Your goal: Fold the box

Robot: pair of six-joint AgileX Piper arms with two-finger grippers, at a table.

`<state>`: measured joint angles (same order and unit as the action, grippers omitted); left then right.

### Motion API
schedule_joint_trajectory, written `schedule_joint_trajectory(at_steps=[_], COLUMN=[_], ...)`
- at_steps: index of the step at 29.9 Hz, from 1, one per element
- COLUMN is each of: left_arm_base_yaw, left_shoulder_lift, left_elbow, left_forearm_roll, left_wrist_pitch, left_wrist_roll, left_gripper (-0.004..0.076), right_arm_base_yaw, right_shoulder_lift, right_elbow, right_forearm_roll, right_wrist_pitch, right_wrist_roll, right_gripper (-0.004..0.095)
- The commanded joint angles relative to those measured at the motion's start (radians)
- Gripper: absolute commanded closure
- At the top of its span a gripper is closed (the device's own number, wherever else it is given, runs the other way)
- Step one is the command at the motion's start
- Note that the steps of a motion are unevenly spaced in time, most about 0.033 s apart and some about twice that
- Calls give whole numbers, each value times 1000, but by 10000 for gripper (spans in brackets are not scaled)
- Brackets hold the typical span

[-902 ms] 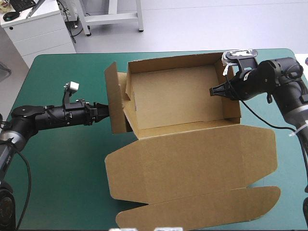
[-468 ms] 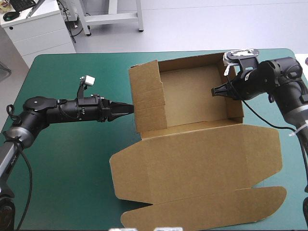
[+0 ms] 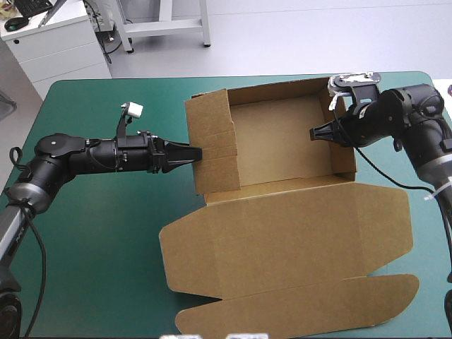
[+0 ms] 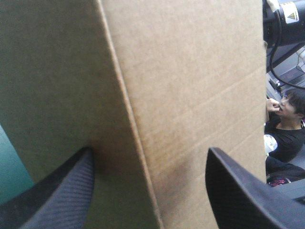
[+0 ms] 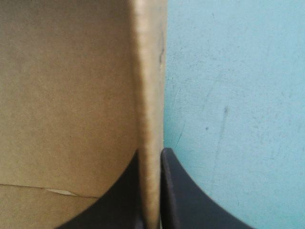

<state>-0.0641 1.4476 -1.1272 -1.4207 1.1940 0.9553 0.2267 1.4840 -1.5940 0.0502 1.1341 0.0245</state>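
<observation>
While my right gripper (image 3: pixel 316 133) pinches the box (image 3: pixel 282 134) by its three o'clock wall (image 3: pixel 345 154), the board caught between the nearly closed fingers, my left gripper (image 3: pixel 192 152) stands spread against the outside of the nine o'clock wall (image 3: pixel 212 150). I judge I am raising and tucking the side walls. Next, that nine o'clock wall needs pressing upright and locking in. The box sits toward twelve o'clock on the surface (image 3: pixel 92 233), its tray holding nothing, its lid (image 3: pixel 282 240) flat toward six o'clock.
</observation>
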Motion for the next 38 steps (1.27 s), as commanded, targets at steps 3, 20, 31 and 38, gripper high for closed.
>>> schedule_joint_trajectory(at_steps=[3,20,31,38], left_arm_base_yaw=[-10,-332,-427,-490], left_shoulder_lift=[-48,-157,-151,-151], left_elbow=[-32,-189,-191,-191], left_forearm_roll=[-89,822,1252,1356], left_wrist_pitch=[27,-489,-533,-604], left_wrist_roll=[-21,-829,-1279,-1365], left_gripper=[248,248,248,418], right_arm_base_yaw=[-5,153,215,215], right_shoulder_lift=[-54,-97,-97,-97], right_elbow=[-32,-32,-34,-34], right_forearm_roll=[32,-115,-148,-152], right_wrist_pitch=[-57,-123,-166,-160], right_wrist_roll=[22,165,251,253], right_gripper=[913,906,906,906])
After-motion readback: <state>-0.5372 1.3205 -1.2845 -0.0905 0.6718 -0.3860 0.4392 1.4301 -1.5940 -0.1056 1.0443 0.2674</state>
